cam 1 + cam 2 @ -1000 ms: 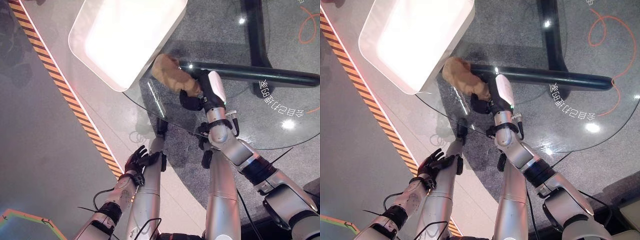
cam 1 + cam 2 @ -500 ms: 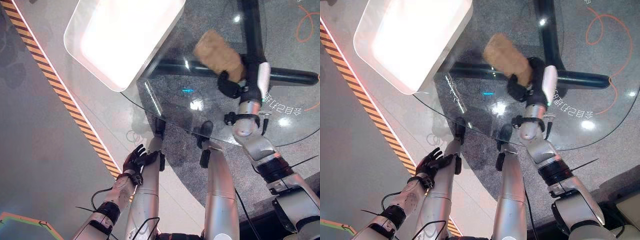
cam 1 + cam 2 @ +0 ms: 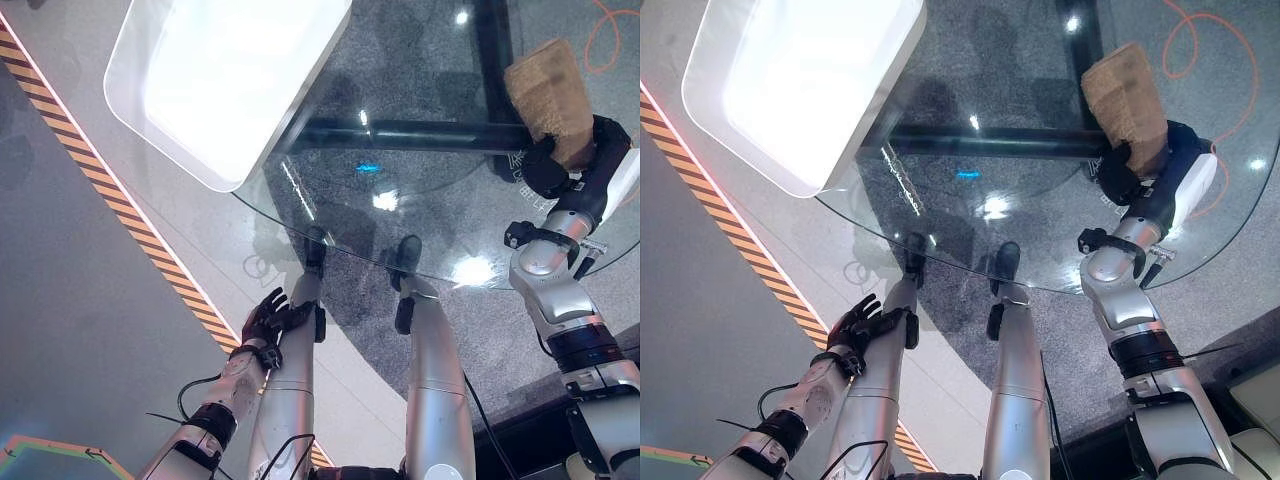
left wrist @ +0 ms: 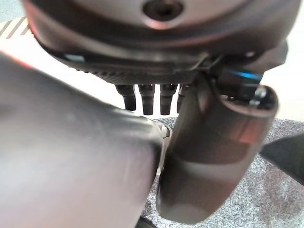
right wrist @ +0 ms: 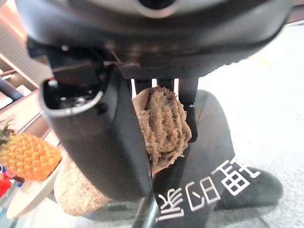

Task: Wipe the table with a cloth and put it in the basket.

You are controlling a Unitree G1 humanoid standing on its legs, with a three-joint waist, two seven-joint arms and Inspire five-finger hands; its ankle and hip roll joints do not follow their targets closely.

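The right wrist view showed a pineapple (image 5: 27,153) beyond the bench (image 3: 420,190). The right hand (image 3: 560,165) had its fingers (image 5: 187,90) curled around the brown cloth (image 3: 550,95). The left hand (image 3: 272,320) hung with fingers relaxed, holding nothing.

Round glass table (image 3: 330,215) on a dark crossed base (image 3: 420,133), standing on grey speckled floor (image 3: 480,330). A brown cloth (image 3: 550,95) is held above the glass near the table's far right edge, in the right hand (image 3: 560,165). A white tray-like basket (image 3: 215,75) sits at the table's far left edge, overhanging it.
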